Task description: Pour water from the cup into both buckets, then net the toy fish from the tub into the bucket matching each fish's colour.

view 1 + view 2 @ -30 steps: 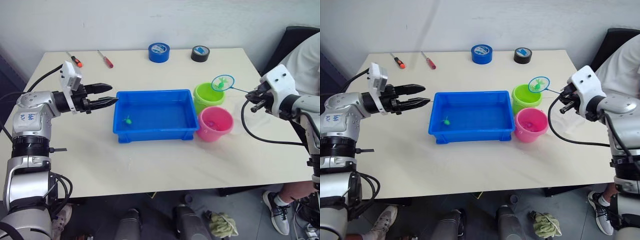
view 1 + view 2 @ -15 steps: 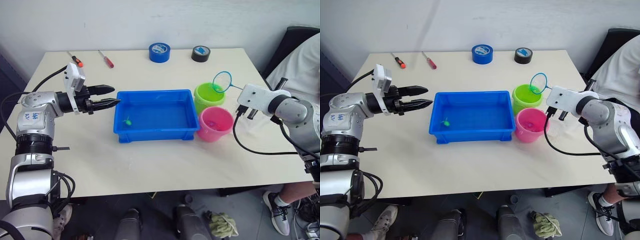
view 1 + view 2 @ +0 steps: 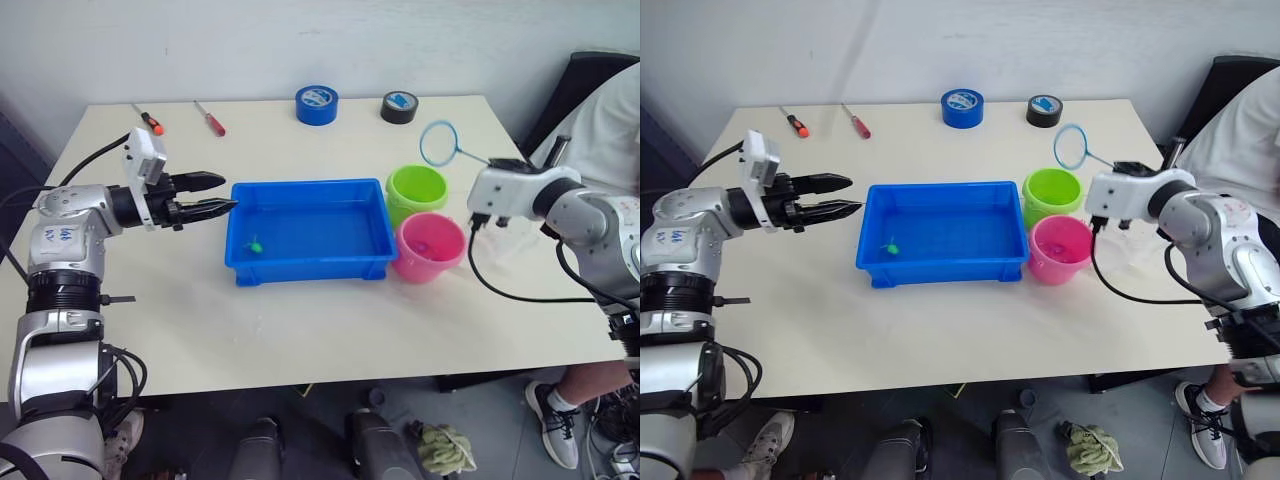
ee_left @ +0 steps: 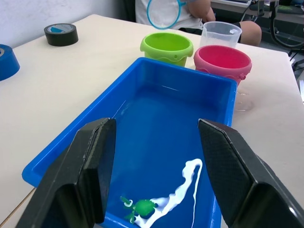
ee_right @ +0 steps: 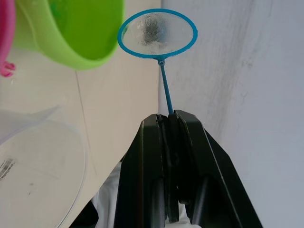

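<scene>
From the head cameras: the right gripper (image 3: 1127, 172) has its fingers clamped on the handle of the net (image 3: 442, 143), and the hoop is up in the air just past the far rim of the green bucket (image 3: 417, 190). The one fish I can spot, a green fish (image 3: 256, 242), sits in the tub (image 3: 309, 262) at the end farthest from the green bucket. The net's long axis points roughly from the right gripper to the left and back, past the far side of the green bucket, and my guess is the hoop has to travel the whole tub length to reach that fish. The left gripper (image 3: 213, 194) is right at that end of the tub, fingers spread, holding nothing. The pink bucket (image 3: 431, 247) touches the tub's end next to the green bucket, and the cup (image 3: 1135, 243) stands just beside the pink bucket on the side away from the tub.

Left wrist cam: part-open fingers (image 4: 90, 171) hover over the tub, the fish just below them.

Right wrist cam: fingers pinched on the stick, mesh looks empty.

Versus a second ago: the hoop had a green fish in it over the green bucket. Now it's empty and lifted away behind that bucket.
</scene>
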You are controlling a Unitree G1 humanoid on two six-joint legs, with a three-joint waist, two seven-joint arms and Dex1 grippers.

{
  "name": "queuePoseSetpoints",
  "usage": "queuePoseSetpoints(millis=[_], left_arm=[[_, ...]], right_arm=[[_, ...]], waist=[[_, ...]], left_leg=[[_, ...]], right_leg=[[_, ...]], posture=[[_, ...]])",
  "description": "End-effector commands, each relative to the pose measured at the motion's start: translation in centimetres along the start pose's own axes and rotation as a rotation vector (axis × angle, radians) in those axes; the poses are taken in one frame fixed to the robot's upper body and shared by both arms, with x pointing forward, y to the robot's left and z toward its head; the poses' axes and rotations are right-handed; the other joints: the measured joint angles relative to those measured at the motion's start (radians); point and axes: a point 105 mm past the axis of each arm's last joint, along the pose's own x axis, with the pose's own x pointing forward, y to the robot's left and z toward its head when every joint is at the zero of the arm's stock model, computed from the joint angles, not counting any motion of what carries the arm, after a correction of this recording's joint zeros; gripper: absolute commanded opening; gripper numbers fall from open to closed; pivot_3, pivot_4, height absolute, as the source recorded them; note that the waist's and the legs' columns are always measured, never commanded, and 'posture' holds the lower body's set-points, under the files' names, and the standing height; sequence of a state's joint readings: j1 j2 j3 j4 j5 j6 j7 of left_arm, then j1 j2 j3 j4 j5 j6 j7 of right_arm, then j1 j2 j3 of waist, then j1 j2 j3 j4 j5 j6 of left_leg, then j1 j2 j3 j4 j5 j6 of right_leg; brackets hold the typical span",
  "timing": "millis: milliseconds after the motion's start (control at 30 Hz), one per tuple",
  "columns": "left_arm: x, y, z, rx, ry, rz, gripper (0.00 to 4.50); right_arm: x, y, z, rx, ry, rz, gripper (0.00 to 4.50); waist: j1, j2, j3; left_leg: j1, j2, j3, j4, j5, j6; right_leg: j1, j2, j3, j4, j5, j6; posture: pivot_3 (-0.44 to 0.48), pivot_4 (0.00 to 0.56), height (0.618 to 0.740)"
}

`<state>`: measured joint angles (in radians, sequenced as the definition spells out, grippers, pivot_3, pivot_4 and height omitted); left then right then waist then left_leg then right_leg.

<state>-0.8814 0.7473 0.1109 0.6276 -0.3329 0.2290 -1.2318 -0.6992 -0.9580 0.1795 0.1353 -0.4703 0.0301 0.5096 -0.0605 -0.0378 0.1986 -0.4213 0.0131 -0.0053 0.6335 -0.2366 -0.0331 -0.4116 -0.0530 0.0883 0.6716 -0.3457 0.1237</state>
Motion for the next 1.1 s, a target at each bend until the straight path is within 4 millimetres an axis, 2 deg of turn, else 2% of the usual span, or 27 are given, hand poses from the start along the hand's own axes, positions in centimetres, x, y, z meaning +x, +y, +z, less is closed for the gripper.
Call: queuePoseSetpoints(millis=[33, 100, 300, 367, 433, 767, 1100], left_arm=[[-3.0, 0.8, 1.2, 0.046, 0.006, 0.068, 3.03], [-4.2, 0.8, 0.9, 0.040, 0.030, 0.087, 3.03], [-6.2, 0.4, 0.2, 0.015, 0.061, 0.118, 3.03], [-6.7, 0.2, 0.0, 0.012, 0.070, 0.132, 3.03], [-6.9, 0.1, 0.0, 0.011, 0.067, 0.140, 3.03], [-7.2, -0.8, -0.3, 0.002, 0.065, 0.160, 3.03], [-7.3, -1.4, -0.6, -0.006, 0.066, 0.165, 3.03]], right_arm=[[-0.7, -3.6, 4.3, 0.242, -0.173, -0.016, 0.00], [-0.6, -2.4, 6.7, 0.311, -0.264, 0.093, 0.00], [-0.6, 2.8, 11.0, 0.447, -0.378, 0.402, 0.00], [0.3, 5.0, 12.8, 0.495, -0.388, 0.500, 0.00], [1.5, 6.3, 13.9, 0.498, -0.370, 0.532, 0.00], [3.1, 8.8, 17.4, 0.434, -0.367, 0.636, 0.00], [2.2, 10.4, 21.7, 0.402, -0.458, 0.735, 0.00]], waist=[[-0.001, 0.000, 0.000], [0.000, 0.000, 0.000], [-0.006, 0.000, 0.000], [0.001, 0.000, 0.000], [0.005, 0.000, 0.000], [0.004, 0.000, 0.000], [-0.002, 0.000, 0.000]], left_leg=[[0.000, 0.000, 0.000, 0.000, 0.000, 0.000], [0.001, 0.001, -0.001, 0.000, 0.000, 0.000], [0.001, 0.003, -0.004, 0.000, 0.000, -0.001], [0.001, 0.004, -0.005, 0.001, 0.000, -0.001], [0.000, 0.003, -0.005, 0.002, 0.000, -0.001], [0.000, 0.001, -0.006, 0.003, 0.000, -0.001], [0.000, 0.001, -0.007, 0.003, 0.000, -0.001]], right_leg=[[0.000, 0.000, 0.000, 0.000, 0.000, 0.000], [0.000, 0.001, 0.000, 0.001, 0.000, 0.000], [0.001, 0.005, 0.000, 0.001, 0.000, 0.000], [0.001, 0.005, -0.001, 0.002, 0.000, 0.000], [0.001, 0.003, -0.001, 0.002, 0.000, 0.000], [0.000, -0.003, -0.003, 0.003, 0.000, 0.000], [0.000, -0.003, -0.003, 0.004, 0.000, 0.000]], posture=[[0.000, 0.150, 0.734], [0.000, 0.150, 0.734], [0.000, 0.150, 0.734], [0.000, 0.150, 0.734], [0.000, 0.150, 0.734], [0.000, 0.150, 0.734], [0.000, 0.150, 0.734]])
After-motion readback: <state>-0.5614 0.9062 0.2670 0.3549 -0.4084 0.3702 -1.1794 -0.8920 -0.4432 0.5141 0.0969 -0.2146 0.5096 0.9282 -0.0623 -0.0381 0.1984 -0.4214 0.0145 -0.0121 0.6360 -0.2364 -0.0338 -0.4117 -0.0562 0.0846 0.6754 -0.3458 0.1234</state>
